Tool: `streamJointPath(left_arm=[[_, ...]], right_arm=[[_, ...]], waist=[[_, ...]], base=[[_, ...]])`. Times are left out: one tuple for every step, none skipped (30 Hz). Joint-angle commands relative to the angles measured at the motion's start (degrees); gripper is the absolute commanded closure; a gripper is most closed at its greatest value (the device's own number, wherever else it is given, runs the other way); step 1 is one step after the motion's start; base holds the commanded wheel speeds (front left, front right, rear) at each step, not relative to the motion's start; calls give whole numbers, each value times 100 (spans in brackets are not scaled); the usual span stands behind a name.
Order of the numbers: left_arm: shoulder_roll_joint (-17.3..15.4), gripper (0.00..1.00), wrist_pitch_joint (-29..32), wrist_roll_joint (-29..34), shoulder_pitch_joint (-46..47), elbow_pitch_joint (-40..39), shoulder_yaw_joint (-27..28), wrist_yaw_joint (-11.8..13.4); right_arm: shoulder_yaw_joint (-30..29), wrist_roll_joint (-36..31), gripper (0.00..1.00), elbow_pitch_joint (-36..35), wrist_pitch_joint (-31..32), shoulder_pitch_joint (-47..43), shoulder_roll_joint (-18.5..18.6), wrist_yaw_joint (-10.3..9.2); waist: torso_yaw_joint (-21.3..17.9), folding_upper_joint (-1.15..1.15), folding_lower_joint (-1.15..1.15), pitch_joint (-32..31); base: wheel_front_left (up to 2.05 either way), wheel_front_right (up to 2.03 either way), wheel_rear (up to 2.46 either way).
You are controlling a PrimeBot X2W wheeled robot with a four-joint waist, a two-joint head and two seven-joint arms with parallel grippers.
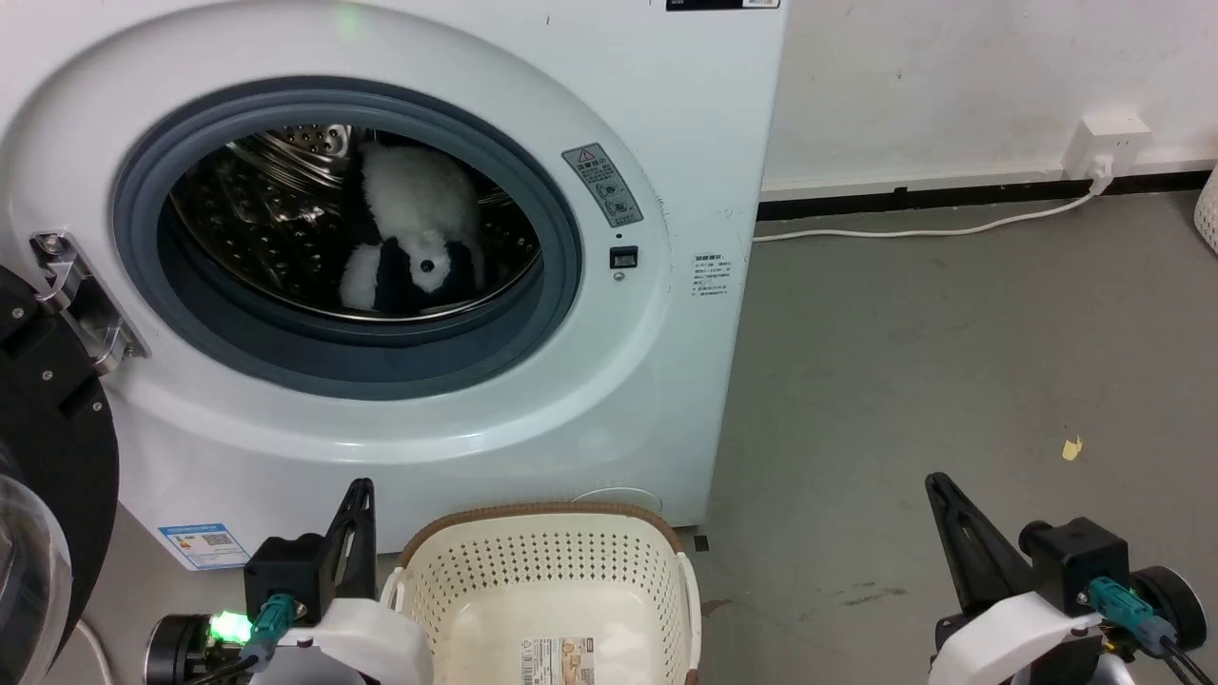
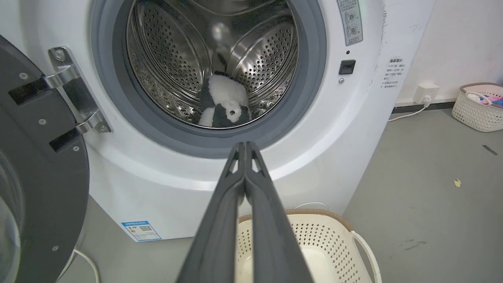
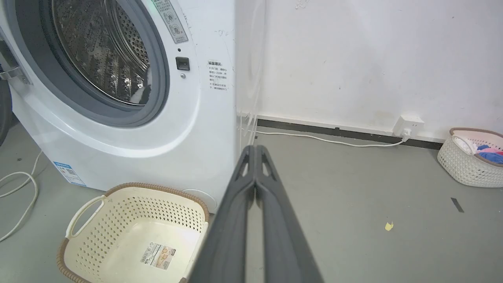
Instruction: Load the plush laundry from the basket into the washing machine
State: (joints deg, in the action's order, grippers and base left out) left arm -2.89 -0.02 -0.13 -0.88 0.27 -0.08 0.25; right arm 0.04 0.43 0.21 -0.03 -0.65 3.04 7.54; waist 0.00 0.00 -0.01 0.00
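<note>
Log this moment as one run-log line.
plush laundry: inside washing machine | basket: empty | door: open | left gripper: shut, empty | right gripper: shut, empty

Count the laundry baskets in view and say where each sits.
2. One cream basket stands empty in front of the washing machine; a second basket, holding coloured clothes, sits by the wall near the socket.

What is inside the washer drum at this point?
The panda lies on the drum floor, near the front lip. Whatever is beneath or behind it is covered.
</note>
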Motion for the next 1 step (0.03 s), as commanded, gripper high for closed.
streamJointPath(left_arm=[[2,100,2,13,88,-27,8,-25]], right_arm=[[-4,-43,100,-21,3,65,-16,-5]], waist=[[0,0,1,0]], base=[[0,0,0]])
